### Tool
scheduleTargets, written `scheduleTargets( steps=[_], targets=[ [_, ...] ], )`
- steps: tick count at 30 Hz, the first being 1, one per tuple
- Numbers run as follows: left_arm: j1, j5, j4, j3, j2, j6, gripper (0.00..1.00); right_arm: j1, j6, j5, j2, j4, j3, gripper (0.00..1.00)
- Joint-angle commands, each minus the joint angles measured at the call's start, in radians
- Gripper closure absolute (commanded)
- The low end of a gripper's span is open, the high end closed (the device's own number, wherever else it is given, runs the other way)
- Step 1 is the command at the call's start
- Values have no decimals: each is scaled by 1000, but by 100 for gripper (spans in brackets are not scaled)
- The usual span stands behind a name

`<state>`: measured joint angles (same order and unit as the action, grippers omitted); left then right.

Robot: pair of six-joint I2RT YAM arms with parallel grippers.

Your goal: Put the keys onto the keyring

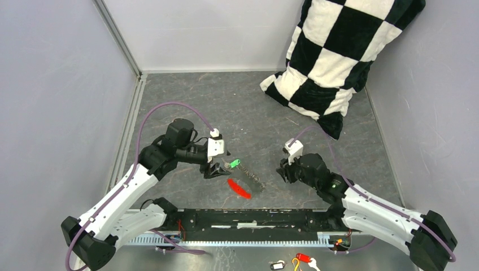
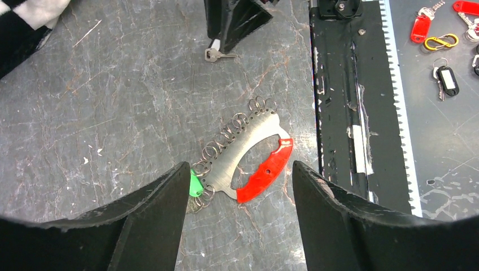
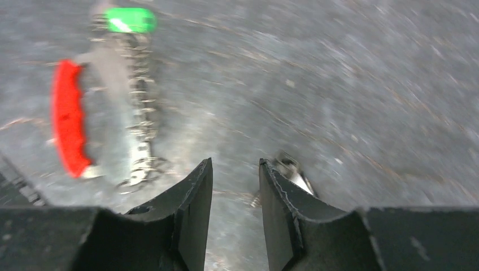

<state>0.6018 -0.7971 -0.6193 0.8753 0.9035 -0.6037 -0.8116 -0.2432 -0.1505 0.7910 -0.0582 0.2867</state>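
A dark grey marbled table (image 1: 186, 107) fills the view from above, with a black-and-white chequered cushion (image 1: 339, 51) at its far right corner. Two white-and-black robot arms reach in from the near edge, each bent at the elbow, wrists angled down and towards each other.

The left hand (image 2: 240, 169) hovers well above the keyring, fingers spread wide and holding nothing. The right hand (image 3: 235, 164) is tilted down close to the table. Its view is blurred, but its fingers are parted by a narrow gap with nothing between them.

The keyring (image 2: 231, 132), a row of thin silvery wire loops along a flat metal plate, lies on the table between the arms. A long red plastic grip is fixed to the plate, and a short bright green key (image 2: 195, 183) sits at the row's end, below a left finger. A small silvery metal key (image 2: 217, 55) lies loose, well apart from the ring, just beside the right hand.

The loose key probably goes next. It would be best gripped by its blade, leaving its hole free, while the left hand steadies the plate.
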Motion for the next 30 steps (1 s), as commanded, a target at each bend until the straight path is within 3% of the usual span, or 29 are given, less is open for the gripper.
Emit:
scheduleTargets(
  steps=[1, 9, 14, 30],
  targets=[
    [-3, -32, 30, -6, 3, 21, 27, -35, 192, 390, -28, 98, 57, 58],
    [-10, -32, 56, 14, 8, 65, 27, -117, 365, 606, 188, 27, 69, 61],
    [-10, -31, 58, 37, 2, 73, 27, -120, 377, 596, 248, 26, 66, 62],
    [-8, -41, 99, 38, -14, 108, 27, -120, 517, 492, 347, 118, 93, 46]
  ],
)
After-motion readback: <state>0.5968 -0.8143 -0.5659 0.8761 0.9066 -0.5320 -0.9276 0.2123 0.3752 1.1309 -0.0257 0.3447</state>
